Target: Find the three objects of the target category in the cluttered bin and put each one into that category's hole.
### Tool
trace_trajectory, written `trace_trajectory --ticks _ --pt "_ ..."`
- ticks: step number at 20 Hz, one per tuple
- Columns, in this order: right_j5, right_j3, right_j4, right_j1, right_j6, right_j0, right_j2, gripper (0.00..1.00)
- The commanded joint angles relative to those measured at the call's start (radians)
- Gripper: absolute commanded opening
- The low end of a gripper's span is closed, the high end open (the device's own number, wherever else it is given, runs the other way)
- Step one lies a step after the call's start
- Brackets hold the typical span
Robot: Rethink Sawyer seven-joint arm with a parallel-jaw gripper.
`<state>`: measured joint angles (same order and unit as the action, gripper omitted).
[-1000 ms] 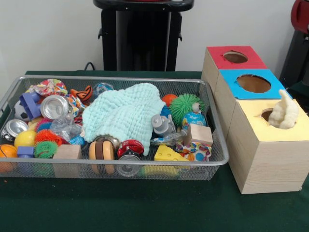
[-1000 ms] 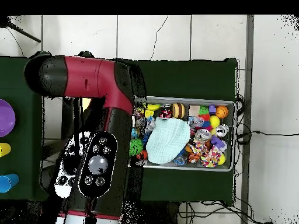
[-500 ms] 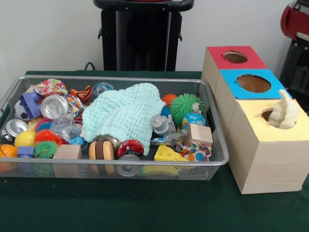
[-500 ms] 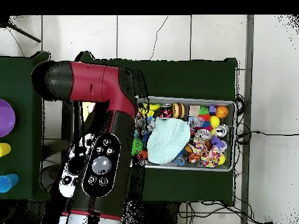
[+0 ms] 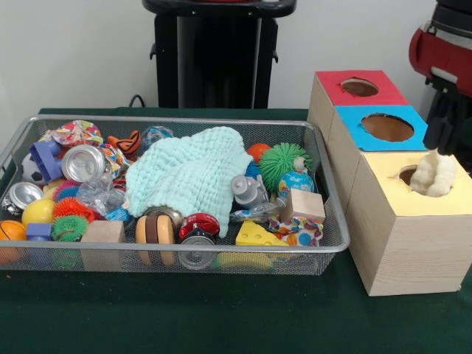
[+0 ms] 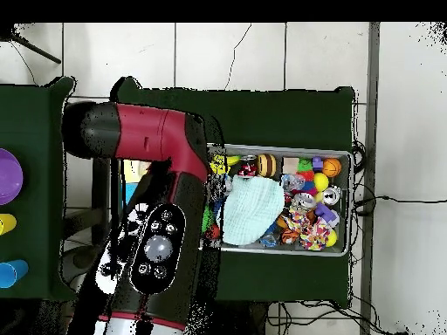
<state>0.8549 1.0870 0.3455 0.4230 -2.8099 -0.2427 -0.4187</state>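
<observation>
A wire bin holds a heap of toys under a mint green cloth. To its right stand three boxes with holes in their tops: red, blue and yellow. A cream plush toy pokes out of the yellow box's hole. My red and black arm comes in at the right edge, and its black gripper end hangs just above the plush toy. In the overhead view the arm hides the boxes, with the bin to its right.
Around the cloth lie a cheese wedge, a wooden block, a green spiky ball, a silver can, a toy burger and several small balls. A black stand rises behind the bin.
The arm has swung in from the right edge to above the yellow box. The plush toy has not moved, but the gripper now hides its top. The bin's contents have not moved.
</observation>
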Motion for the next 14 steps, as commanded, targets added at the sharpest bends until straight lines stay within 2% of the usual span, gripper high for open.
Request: trace_trajectory --ticks 1,14 --pt "-0.07 0.152 -0.009 -0.02 -0.06 0.004 0.115 0.0" --pt "-0.088 0.165 0.001 -0.027 -0.088 -0.021 0.113 0.0"
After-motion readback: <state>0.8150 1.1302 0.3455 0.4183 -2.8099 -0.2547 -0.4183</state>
